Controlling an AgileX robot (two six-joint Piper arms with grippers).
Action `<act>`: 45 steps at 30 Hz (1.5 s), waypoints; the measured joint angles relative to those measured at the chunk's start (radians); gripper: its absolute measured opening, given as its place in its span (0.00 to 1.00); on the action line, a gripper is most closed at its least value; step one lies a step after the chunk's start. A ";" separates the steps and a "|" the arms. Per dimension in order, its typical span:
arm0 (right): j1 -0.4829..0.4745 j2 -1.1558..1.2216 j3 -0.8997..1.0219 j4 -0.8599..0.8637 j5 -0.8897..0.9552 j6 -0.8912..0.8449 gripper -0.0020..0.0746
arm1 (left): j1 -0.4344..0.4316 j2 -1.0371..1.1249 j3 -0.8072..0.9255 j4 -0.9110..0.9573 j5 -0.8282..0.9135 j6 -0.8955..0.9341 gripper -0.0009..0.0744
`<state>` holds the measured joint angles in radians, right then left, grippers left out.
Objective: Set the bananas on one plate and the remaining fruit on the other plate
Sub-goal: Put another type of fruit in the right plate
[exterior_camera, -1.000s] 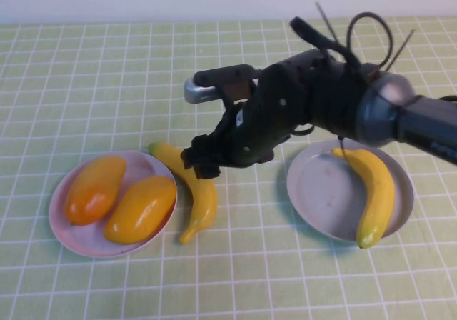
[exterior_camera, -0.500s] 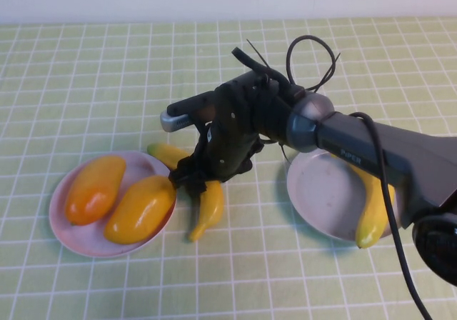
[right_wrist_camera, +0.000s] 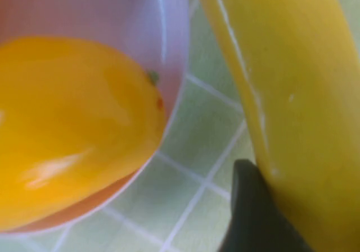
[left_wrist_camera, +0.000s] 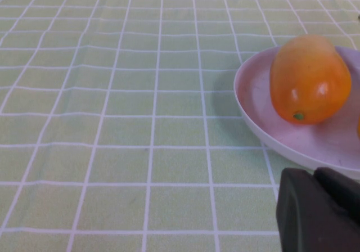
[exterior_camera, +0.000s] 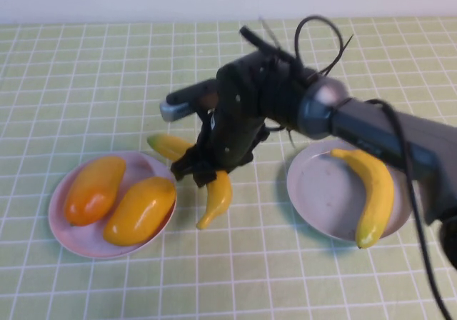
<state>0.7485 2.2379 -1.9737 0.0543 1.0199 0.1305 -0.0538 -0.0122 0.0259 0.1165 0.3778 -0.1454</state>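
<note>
We see the right end effector [exterior_camera: 203, 171] low over the middle of the desk [exterior_camera: 86, 77], clamped on a banana [exterior_camera: 214, 198] at its middle; the right wrist view shows one dark finger [right_wrist_camera: 253, 218] pressed against the yellow peel. That banana [right_wrist_camera: 292, 94] sits just beside the rim of the pink plate [exterior_camera: 61, 227], its two ends sticking out either side of the end effector. We cannot tell whether it is clear of the desk.

On the pink plate, toward the near left corner, the two orange-yellow fruits lie side by side: one [exterior_camera: 93, 189] on the left, the other [exterior_camera: 141, 209] touching the plate's right rim.

Toward the right edge we have the grey-blue plate [exterior_camera: 321, 191], with the second banana [exterior_camera: 375, 191] curving along its right side and its near tip over the rim.

Room to move: between the two plates lies a bare strip of green grid cloth, and the whole far half of the desk is open, as is the near edge.

The left end effector [left_wrist_camera: 318, 212] hangs low by the pink plate's [left_wrist_camera: 253, 106] left rim; its fingers are shut on nothing.
</note>
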 joint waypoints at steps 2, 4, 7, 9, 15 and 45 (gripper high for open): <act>0.000 -0.051 0.019 0.000 -0.002 0.009 0.43 | 0.000 0.000 0.000 0.000 0.000 0.000 0.01; -0.005 -0.104 0.055 0.000 -0.020 0.040 0.43 | 0.000 0.000 0.000 0.000 0.000 0.000 0.01; -0.032 -0.201 0.165 -0.004 -0.073 0.103 0.43 | 0.000 0.000 0.000 0.000 0.000 0.000 0.01; -0.058 -0.261 0.257 -0.011 -0.108 0.155 0.43 | 0.000 0.000 0.000 0.000 0.000 0.000 0.01; -0.155 -0.416 0.527 -0.040 -0.159 0.302 0.43 | 0.000 0.000 0.000 0.000 0.000 0.000 0.01; -0.247 -0.437 0.653 -0.203 -0.127 0.149 0.43 | 0.000 0.000 0.000 0.000 0.000 0.000 0.01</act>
<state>0.5013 1.8008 -1.3209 -0.1490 0.8933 0.2799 -0.0538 -0.0122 0.0259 0.1165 0.3778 -0.1454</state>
